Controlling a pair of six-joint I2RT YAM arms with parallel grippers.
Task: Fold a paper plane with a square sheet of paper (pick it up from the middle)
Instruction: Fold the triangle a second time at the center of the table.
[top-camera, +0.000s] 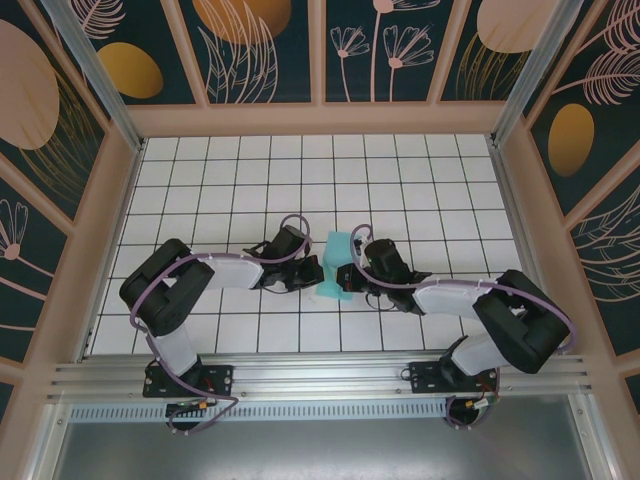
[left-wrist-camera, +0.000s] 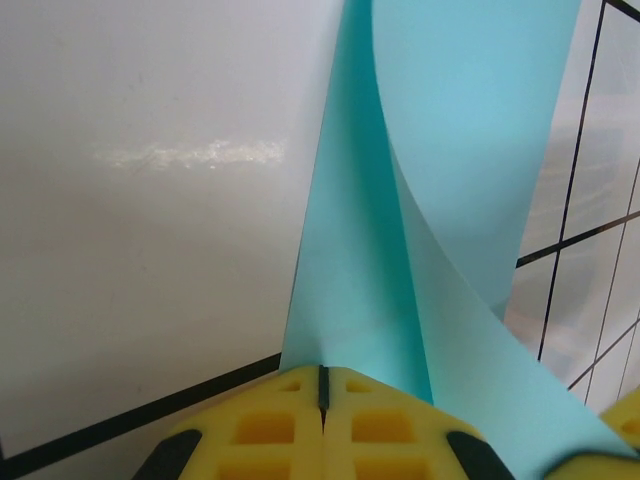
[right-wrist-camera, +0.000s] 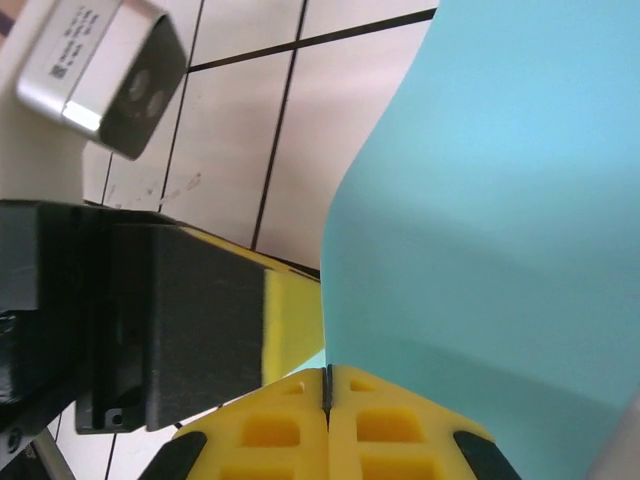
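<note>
Left gripper (left-wrist-camera: 322, 385) and right gripper (right-wrist-camera: 327, 385) pinch the paper (top-camera: 336, 262).
Its gripped edges vanish between yellow fingers (left-wrist-camera: 270, 430); wrist views crop its outline.

Left fingers (left-wrist-camera: 300, 398), right fingers (right-wrist-camera: 298, 400) clamped tight, close together.

Lab robot cell: aluminium frame (top-camera: 320, 377), gridded table (top-camera: 300, 170), printed panel walls (top-camera: 260, 40).
</note>
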